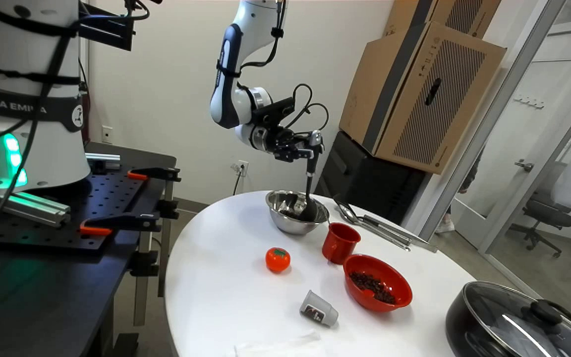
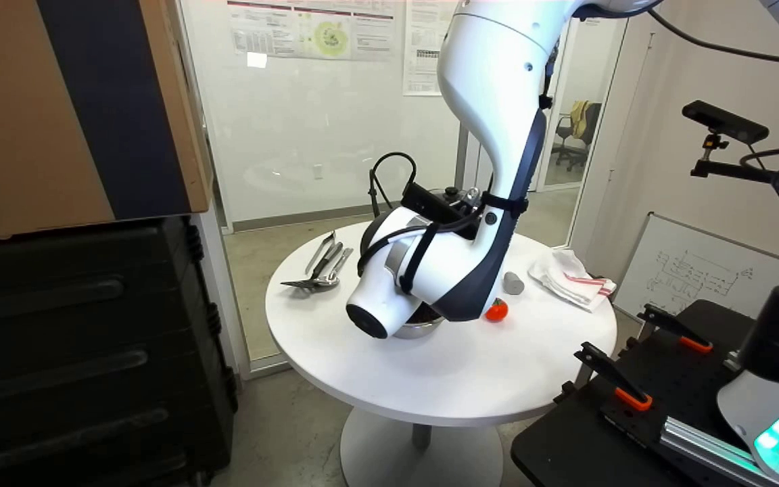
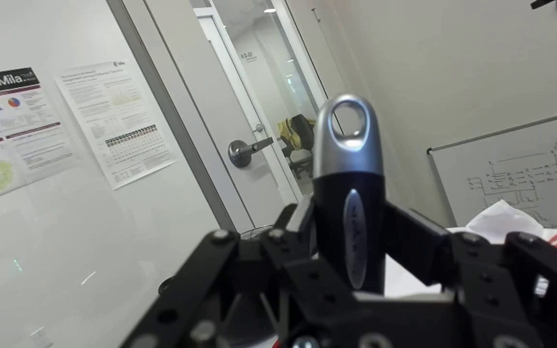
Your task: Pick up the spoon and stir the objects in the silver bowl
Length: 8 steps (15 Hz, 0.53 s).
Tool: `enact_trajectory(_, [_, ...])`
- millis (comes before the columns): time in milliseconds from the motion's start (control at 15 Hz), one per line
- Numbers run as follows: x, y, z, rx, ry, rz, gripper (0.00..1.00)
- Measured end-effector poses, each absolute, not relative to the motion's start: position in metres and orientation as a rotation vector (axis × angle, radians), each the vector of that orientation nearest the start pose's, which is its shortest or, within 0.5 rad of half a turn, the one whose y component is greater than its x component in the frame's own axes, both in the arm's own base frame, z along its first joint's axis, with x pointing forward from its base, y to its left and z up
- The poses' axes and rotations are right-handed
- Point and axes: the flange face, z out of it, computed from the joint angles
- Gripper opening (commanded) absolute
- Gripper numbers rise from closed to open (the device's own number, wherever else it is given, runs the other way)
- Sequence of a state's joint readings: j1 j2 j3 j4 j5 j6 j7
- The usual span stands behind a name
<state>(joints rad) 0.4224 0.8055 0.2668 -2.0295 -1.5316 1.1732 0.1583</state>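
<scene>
1 gripper [image 3: 350,233] has its fingers closed around the spoon [image 1: 309,184], clamping its dark handle below the silvery end; we take it for the task's spoon. In an exterior view the handle runs down, close to upright, and the dark head stands inside the silver bowl [image 1: 291,226]; whether it touches the dark contents [image 1: 291,214] we cannot tell. There the bowl sits near the far edge of the tabletop [image 1: 216,277], a red mug [image 1: 341,244] just beside it, and utensils [image 1: 384,235] lie along the right edge.

We judge the spoon light, stiff and not fragile; the handle may be smooth enough to swivel when pushed sideways, so high on it seems the place to hold.

Our wrist view gives the clamped handle and the hole in its end, but we cannot make out the head or the bowl. In an exterior view the arm [image 2: 484,128] hides the spoon's head, yet a striped cloth [image 2: 569,281] shows whole near the tabletop's right edge.
</scene>
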Motion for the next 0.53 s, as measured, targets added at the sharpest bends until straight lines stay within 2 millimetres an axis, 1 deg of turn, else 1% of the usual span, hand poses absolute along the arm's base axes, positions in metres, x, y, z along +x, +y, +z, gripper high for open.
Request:
enact_trajectory(333, [0.438,0.207,0.105,0.939,1.028,-0.541,0.10])
enact_trajectory(533, [0.428,0.211,0.111,0.915,1.057,-0.545,0.10])
